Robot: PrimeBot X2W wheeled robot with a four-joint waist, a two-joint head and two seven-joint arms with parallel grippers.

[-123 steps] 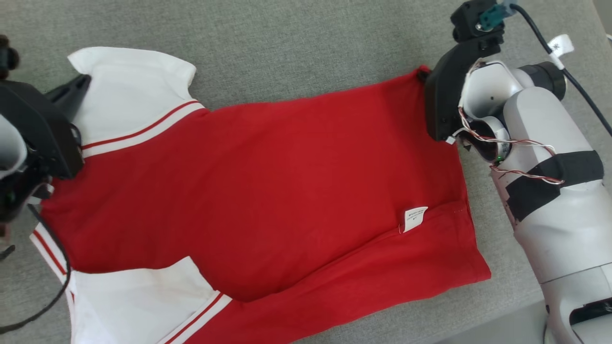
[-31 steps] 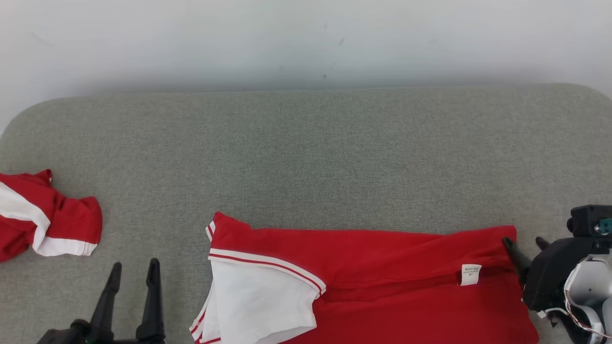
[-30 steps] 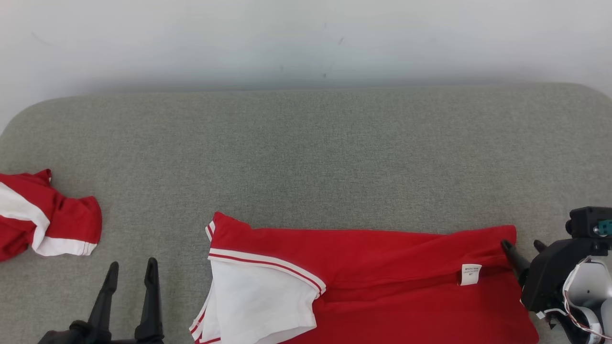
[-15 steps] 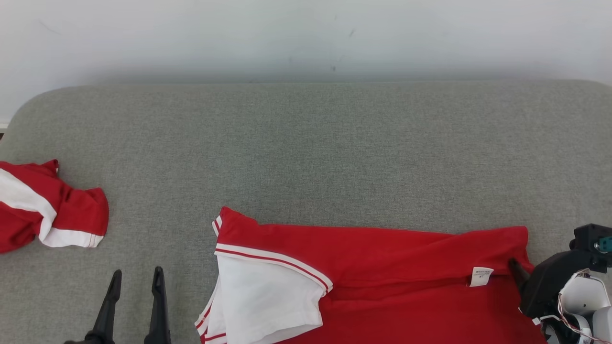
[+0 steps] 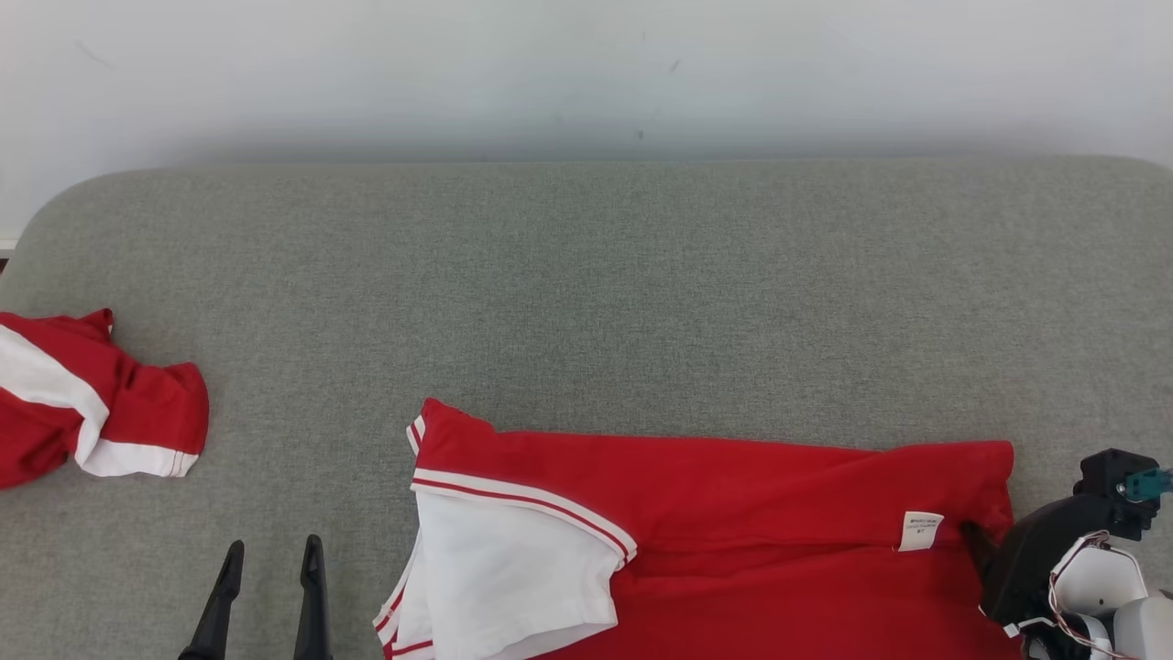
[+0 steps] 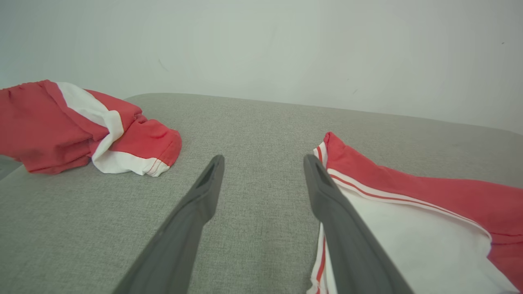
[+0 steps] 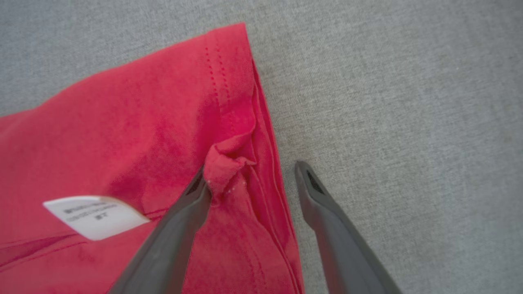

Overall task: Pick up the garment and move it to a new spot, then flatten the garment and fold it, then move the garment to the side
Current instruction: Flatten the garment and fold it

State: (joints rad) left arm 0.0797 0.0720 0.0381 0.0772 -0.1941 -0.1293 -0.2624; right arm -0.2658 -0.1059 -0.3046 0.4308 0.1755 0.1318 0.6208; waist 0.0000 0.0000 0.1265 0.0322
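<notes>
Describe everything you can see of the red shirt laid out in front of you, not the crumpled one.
The shirt is red knit fabric with a white sleeve edged in red-and-white stripes and a white label near its hem. It lies folded lengthwise and mostly flat on the grey cushion, running off the head view's bottom edge. One finger of the open right gripper touches a small pucker at the hem.
</notes>
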